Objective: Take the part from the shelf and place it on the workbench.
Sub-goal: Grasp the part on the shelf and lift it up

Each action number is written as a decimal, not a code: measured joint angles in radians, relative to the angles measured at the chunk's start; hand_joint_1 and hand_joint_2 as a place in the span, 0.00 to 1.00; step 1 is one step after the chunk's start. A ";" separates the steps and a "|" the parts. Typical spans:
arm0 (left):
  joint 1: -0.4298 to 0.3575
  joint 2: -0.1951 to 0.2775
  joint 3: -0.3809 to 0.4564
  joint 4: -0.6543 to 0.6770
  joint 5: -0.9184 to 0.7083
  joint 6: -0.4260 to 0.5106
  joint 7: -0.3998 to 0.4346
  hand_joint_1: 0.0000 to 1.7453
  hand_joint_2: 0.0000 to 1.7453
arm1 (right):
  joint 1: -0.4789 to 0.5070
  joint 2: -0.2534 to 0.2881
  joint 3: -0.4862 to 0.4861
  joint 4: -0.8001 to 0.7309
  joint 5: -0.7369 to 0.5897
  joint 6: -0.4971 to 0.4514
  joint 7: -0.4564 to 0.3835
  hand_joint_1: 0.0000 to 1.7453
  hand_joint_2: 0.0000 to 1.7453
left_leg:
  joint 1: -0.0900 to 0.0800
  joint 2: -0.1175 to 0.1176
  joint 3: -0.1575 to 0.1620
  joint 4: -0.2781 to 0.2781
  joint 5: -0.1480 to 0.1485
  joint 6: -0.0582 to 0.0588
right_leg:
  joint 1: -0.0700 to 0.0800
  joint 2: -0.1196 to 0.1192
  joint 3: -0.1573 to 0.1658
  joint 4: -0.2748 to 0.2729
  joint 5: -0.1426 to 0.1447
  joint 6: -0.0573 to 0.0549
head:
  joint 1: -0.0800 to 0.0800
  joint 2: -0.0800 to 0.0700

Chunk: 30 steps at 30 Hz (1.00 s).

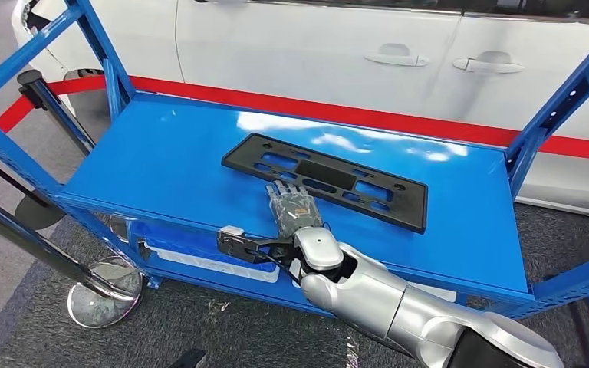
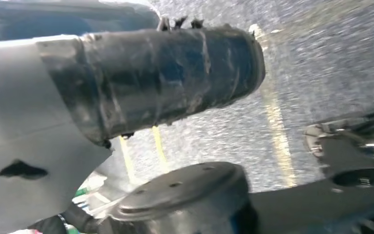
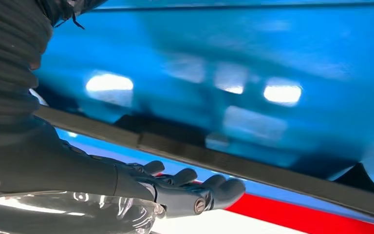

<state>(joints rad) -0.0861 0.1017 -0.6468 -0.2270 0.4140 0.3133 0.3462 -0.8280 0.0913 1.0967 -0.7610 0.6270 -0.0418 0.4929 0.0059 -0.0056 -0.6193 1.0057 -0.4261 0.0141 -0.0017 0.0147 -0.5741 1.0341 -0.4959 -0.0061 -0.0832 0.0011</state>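
Note:
A flat black slotted part [image 1: 330, 180] lies on the top deck of the blue shelf [image 1: 169, 161], right of its middle. My right hand [image 1: 291, 205] reaches in over the shelf's front edge, fingers stretched out flat, their tips at the part's near edge. In the right wrist view the right hand [image 3: 175, 187] has its fingers spread and straight alongside the part's dark edge [image 3: 272, 170], holding nothing. My left hand [image 2: 102, 97] hangs over the floor, showing its cover and thick thumb; how its fingers lie is hidden.
A white car [image 1: 314, 46] stands close behind the shelf, with a red belt [image 1: 353, 113] stretched between them. Blue uprights [image 1: 560, 107] frame the shelf's right end and another stands at its left. A barrier post with a chrome base [image 1: 103, 287] stands front left.

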 joint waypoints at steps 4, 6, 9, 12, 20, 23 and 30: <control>-0.001 0.000 -0.006 0.000 0.006 0.001 0.001 0.00 0.00 | 0.004 -0.011 -0.007 0.008 -0.002 -0.026 0.002 0.00 1.00 | 0.002 0.001 0.016 -0.006 -0.010 0.019 | 0.000 -0.004 -0.119 0.215 -0.083 0.011 | 0.004 0.000; -0.001 0.000 -0.012 0.000 0.007 0.001 0.001 0.00 0.00 | 0.012 -0.018 -0.007 0.011 -0.003 -0.033 0.003 0.00 1.00 | 0.001 0.000 0.024 -0.004 -0.018 0.021 | 0.000 -0.004 -0.168 0.269 -0.071 0.009 | 0.005 0.000; 0.001 -0.001 -0.018 0.000 0.009 0.001 0.002 0.00 0.00 | 0.015 -0.025 -0.012 0.015 -0.002 -0.050 0.007 0.00 1.00 | 0.000 -0.002 0.043 0.001 -0.035 0.018 | 0.003 -0.004 -0.115 0.106 0.048 -0.004 | 0.005 0.000; -0.001 -0.002 -0.023 0.000 0.011 0.001 0.003 0.00 0.00 | 0.011 -0.036 -0.019 0.017 0.013 -0.066 0.014 0.00 1.00 | -0.003 -0.002 0.048 0.004 -0.047 0.006 | 0.009 -0.003 -0.067 -0.002 0.076 -0.014 | 0.003 0.000; 0.000 -0.001 -0.033 0.000 0.012 0.004 0.004 0.00 0.00 | 0.006 -0.077 -0.030 0.022 0.046 -0.084 0.021 0.00 1.00 | 0.006 0.001 -0.083 0.251 -0.152 -0.035 | -0.004 0.000 -0.035 -0.023 0.065 -0.034 | -0.008 0.000; 0.001 -0.001 -0.040 0.000 0.013 0.006 0.002 0.00 0.00 | 0.009 -0.098 -0.034 0.023 0.048 -0.086 0.021 0.00 1.00 | 0.007 0.001 -0.078 0.188 -0.072 -0.036 | -0.004 0.001 -0.022 -0.020 0.053 -0.031 | -0.008 0.000; -0.001 -0.001 -0.048 0.000 0.016 0.011 -0.008 0.00 0.00 | 0.009 -0.136 -0.053 0.022 0.042 -0.081 0.021 0.00 1.00 | 0.002 0.000 0.011 -0.007 -0.003 -0.004 | 0.001 0.002 -0.017 -0.013 0.032 -0.003 | -0.006 0.000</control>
<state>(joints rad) -0.0868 0.1006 -0.6949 -0.2270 0.4296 0.3243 0.3380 -0.8188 -0.0449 1.0442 -0.7389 0.6688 -0.1224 0.5138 0.0079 -0.0055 -0.6084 0.9988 -0.4293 0.0099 -0.0007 0.0164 -0.5908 1.0210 -0.4644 -0.0090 -0.0891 0.0011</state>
